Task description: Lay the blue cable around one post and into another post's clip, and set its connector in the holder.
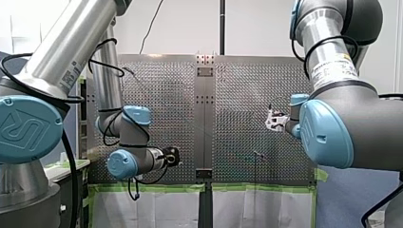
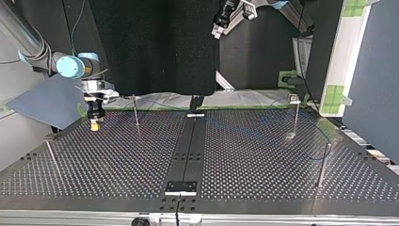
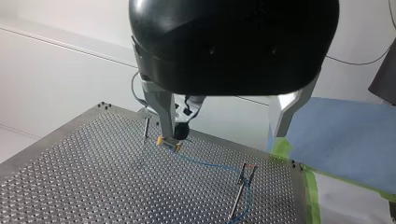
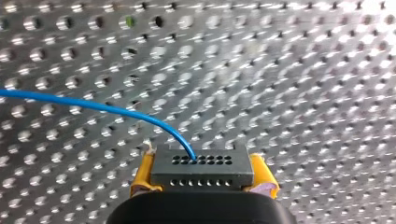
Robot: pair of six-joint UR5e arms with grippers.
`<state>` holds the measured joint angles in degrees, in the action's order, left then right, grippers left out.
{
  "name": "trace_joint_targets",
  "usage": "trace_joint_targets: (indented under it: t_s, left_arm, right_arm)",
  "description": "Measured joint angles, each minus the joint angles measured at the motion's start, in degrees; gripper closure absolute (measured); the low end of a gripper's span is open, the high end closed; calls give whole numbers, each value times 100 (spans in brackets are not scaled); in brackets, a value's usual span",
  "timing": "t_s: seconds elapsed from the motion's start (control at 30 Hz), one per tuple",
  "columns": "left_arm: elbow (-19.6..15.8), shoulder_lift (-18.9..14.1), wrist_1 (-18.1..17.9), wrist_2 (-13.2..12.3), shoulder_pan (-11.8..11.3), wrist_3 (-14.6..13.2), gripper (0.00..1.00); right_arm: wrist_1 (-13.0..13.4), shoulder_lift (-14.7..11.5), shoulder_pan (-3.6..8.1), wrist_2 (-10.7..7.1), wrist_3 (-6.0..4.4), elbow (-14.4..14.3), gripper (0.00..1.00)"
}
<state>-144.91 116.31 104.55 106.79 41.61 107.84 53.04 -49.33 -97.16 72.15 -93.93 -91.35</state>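
In the right wrist view, my right gripper [image 4: 202,183] is shut on the dark grey connector [image 4: 201,164], with a yellow pad on each side. The blue cable [image 4: 93,107] leaves the connector's top and curves away over the perforated plate. The top view shows my right gripper [image 2: 94,123] pointing down, just above the table at the view's left. My left gripper [image 2: 218,32] hangs high above the table with nothing in it. In the left wrist view its metal fingers [image 3: 161,112] stand wide open. Beyond them the blue cable [image 3: 205,163] runs from the connector [image 3: 169,143] to a clip post [image 3: 243,186].
Thin posts stand on the table [image 2: 235,160]: one [image 2: 135,113] near my right gripper, one [image 2: 295,117] at the top view's far right, one [image 2: 323,165] nearer, and one [image 2: 51,153] at the left edge. A dark strip [image 2: 188,150] runs down the middle.
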Motion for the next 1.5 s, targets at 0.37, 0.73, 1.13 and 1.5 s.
trace_joint_targets:
  t_s: [0.37,0.73,1.13,1.5]
  left_arm:
    - [0,0,47,3,23,0,1]
    - [0,0,49,3,24,0,1]
    - [0,0,49,3,24,0,1]
    - [0,0,49,3,24,0,1]
  right_arm:
    - [-143,-225,-89,6,16,4,90]
    - [-307,-513,-156,5,0,5,90]
    - [-367,-557,-161,99,-4,6,90]
    - [-542,-719,-143,588,-113,6,90]
